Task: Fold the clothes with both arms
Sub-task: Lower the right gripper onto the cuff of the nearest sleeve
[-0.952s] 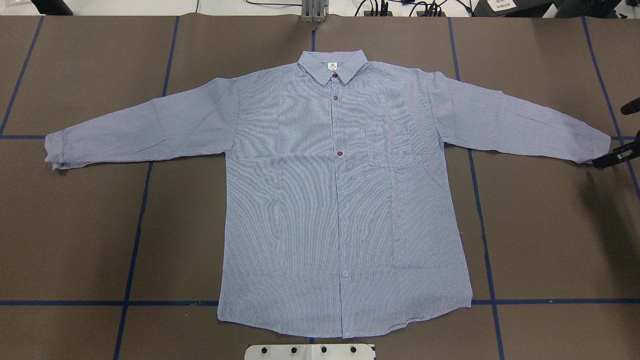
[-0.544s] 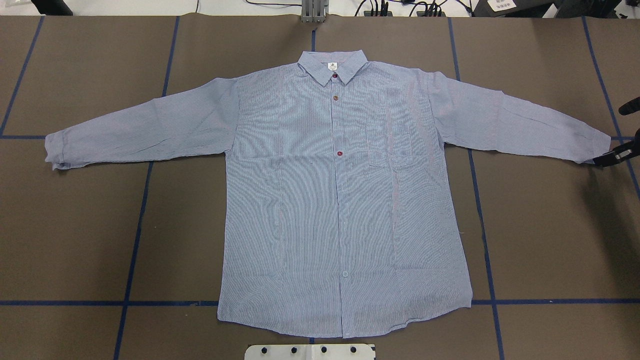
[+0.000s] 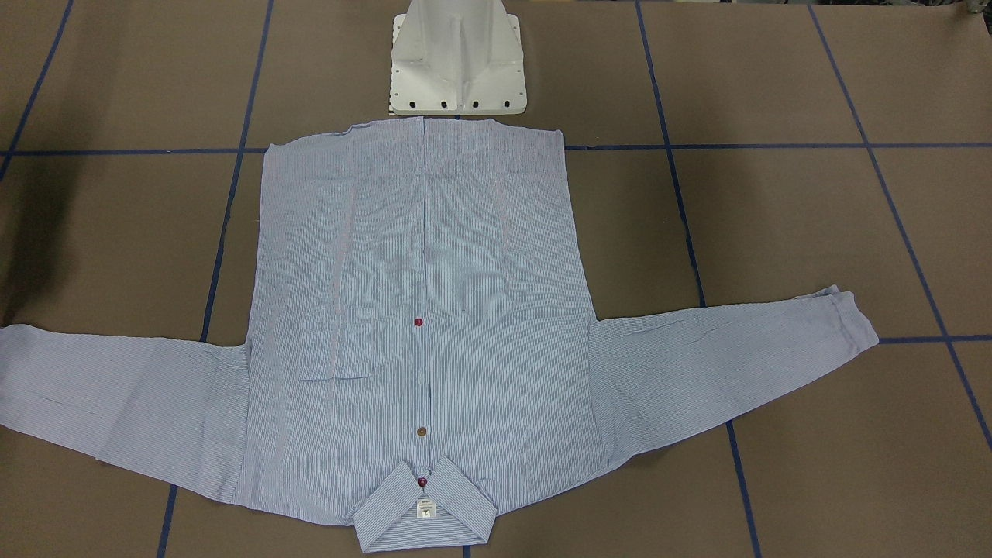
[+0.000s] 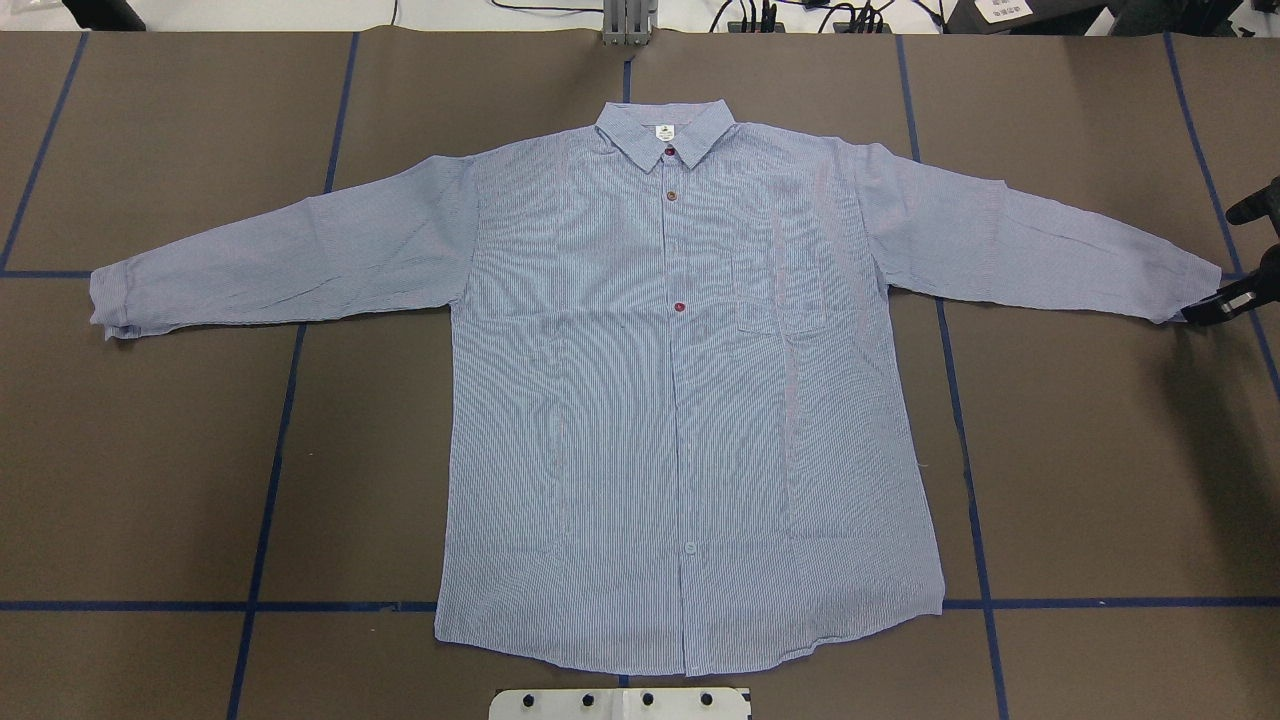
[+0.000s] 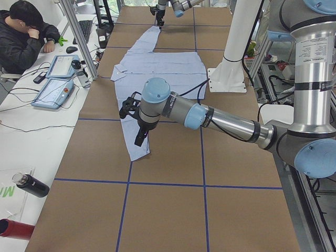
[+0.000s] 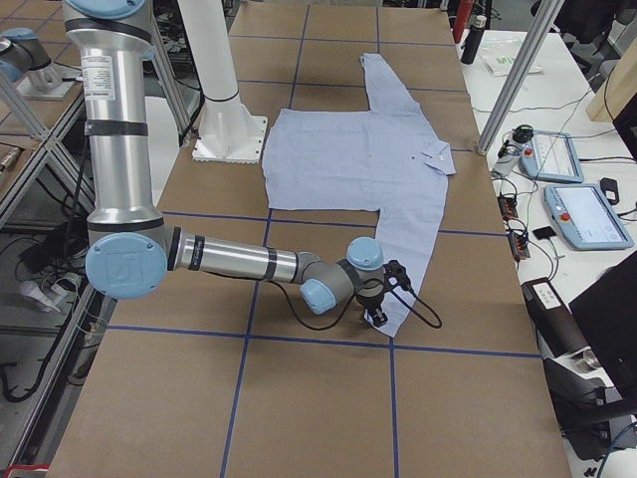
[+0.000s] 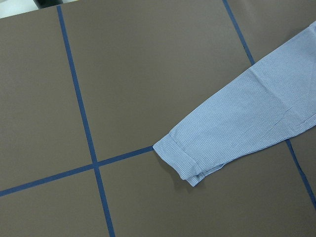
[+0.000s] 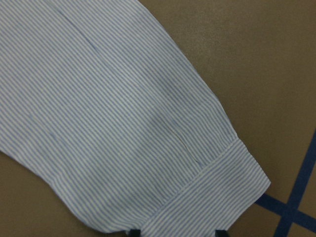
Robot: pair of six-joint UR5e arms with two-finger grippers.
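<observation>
Though only its two dark fingertips [image 8: 220, 233] show, at the bottom edge of the right wrist view, the right hand [image 6: 377, 317] is parted. Cloth of the right sleeve cuff [image 8: 217, 195] lies between the tips and nothing is gripped yet; cannot tell if a tip touches the cloth. In the exterior right view that hand points down at the sleeve end, with the right arm [image 6: 234, 261] stretched low over the brown surface [image 4: 1100, 450]. The left hand [image 5: 139, 137] shows only in the exterior left view, hanging over the other sleeve near its end. It is fully open and does not touch cloth. The left wrist view looks down on the left cuff [image 7: 180, 160], flat on the surface just beside a crossing of blue tape lines [image 7: 94, 165]. The shirt [image 4: 680, 400] is spread flat, front up, mid-surface, with both sleeves out sideways and slanting a little toward the robot. Its collar [image 4: 665, 125] is on the side away from the robot, and the hem is just beside the white pedestal base [image 3: 457, 70]. Dark red buttons [image 4: 680, 307] run down the front, a white neck label [image 4: 663, 132] sits inside the collar, and the chest pocket [image 4: 785, 290] is on the robot's right half. A person [image 5: 23, 31] sits at a white desk [image 5: 31, 121] across from the robot.
</observation>
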